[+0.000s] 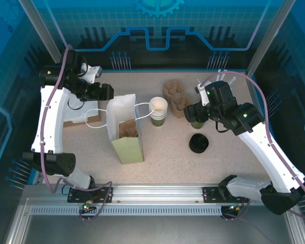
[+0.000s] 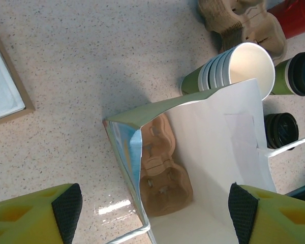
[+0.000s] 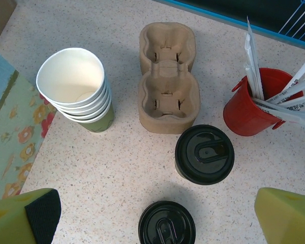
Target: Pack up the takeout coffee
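From above, the coffee [image 1: 197,124] stands on the table [image 1: 162,165] right of the cups [image 1: 158,107] and well apart from the bag [image 1: 123,127]. The right gripper [image 1: 195,113] is held high over it. The lids [image 1: 199,144] sit near, so a careless closing could clip them. The left gripper [image 1: 102,92] reaches to the bag's mouth from the left. In the left wrist view its jaws are open, straddling the mouth above the carrier [image 2: 160,175] inside. If the thin wall sags, the cup may catch the rim. In the right wrist view the jaws gape wide and empty, with the lidded coffee [image 3: 204,154] ahead between them. Gripping the lid alone could pop it and spill the drink.
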You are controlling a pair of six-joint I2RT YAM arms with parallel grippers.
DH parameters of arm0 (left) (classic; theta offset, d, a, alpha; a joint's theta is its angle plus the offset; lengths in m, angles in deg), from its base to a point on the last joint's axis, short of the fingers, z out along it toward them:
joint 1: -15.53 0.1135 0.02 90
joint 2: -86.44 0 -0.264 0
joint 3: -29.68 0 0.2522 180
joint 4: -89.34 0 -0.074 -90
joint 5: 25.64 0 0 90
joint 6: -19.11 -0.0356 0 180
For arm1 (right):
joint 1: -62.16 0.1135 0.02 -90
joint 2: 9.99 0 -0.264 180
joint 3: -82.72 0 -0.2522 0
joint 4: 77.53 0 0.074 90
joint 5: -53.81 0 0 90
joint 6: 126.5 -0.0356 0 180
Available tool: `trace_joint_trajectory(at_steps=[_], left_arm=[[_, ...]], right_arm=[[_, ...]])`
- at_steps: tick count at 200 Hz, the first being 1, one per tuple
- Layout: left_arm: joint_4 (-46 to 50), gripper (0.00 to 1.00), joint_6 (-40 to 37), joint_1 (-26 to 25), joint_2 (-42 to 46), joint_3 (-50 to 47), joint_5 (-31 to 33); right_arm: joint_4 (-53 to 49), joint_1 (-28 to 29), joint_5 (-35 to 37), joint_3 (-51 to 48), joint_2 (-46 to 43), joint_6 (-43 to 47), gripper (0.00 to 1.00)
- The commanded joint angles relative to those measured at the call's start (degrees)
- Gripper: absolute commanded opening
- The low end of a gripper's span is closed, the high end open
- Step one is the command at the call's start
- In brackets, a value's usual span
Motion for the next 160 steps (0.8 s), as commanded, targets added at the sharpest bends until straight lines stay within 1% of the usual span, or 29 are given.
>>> trace_joint_trajectory(at_steps=[1, 45, 78, 93, 120, 139, 160], left_arm=[[1.03, 0.79, -1.74, -0.58, -1.6, 1.93, -2.78], [0.83, 0.79, -3.35, -1.58, -5.28, 0.85, -0.38], [1.13, 0.78, -4.56, -4.49, -8.18, -0.34, 2.61], [1.22, 0.75, -5.13, -5.67, -9.22, -0.87, 4.89], [1.1, 0.67, -5.6, -6.78, -9.83, -1.49, 7.54], [0.59, 0.56, -6.09, -7.05, -9.52, -2.44, 9.09], [-0.53, 0.38, -5.15, -7.13, -8.93, -3.56, 11.13]], right_arm=[[1.31, -0.66, -0.96, -0.45, 0.74, -0.9, 1.0], [1.21, -0.7, -0.79, 0.18, 0.7, -0.62, 1.0], [0.94, -0.84, -0.41, 0.0, 0.45, -0.36, 1.0], [0.93, -1.01, -0.52, 0.0, 0.3, -0.29, 1.0], [1.07, -1.44, -0.7, 0.06, 0.17, -0.16, 1.0], [1.34, -1.67, -0.95, 0.0, 0.17, -0.09, 1.0], [1.64, -1.87, -1.35, -0.22, 0.17, -0.15, 1.0]])
